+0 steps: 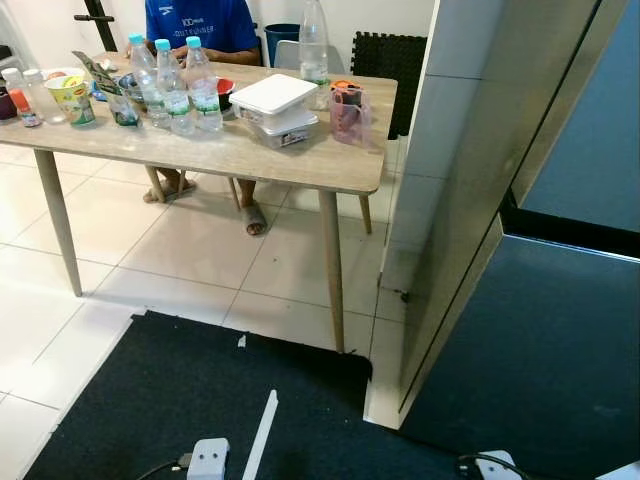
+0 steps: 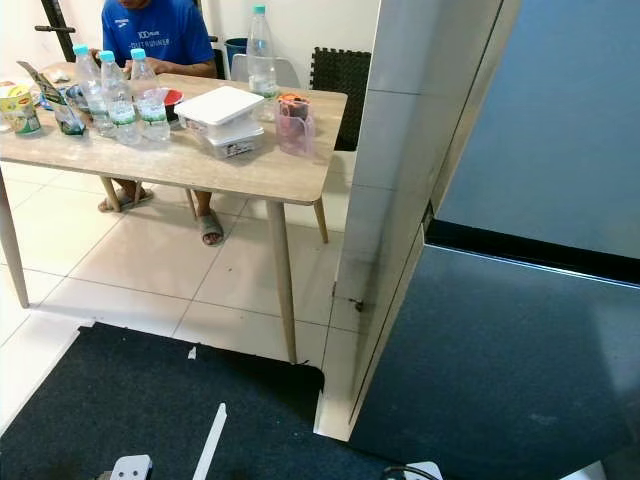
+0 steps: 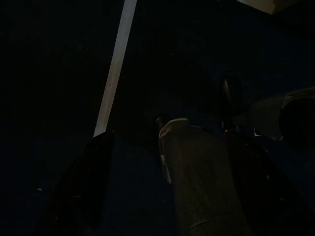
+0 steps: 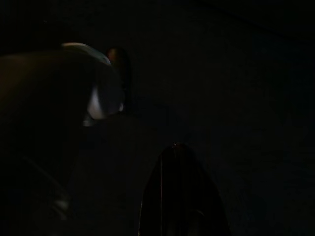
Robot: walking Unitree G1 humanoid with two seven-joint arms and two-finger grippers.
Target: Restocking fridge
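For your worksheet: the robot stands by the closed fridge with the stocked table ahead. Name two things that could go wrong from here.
1. The water bottles stand tightly clustered on the table; reaching for one could topple its neighbours.
2. A person sits behind the table, feet beneath it, so an approaching arm might come close.

Both arms hang idle, low; left gripper point(image 3: 162, 162), right gripper point(image 4: 147, 187) shaded.
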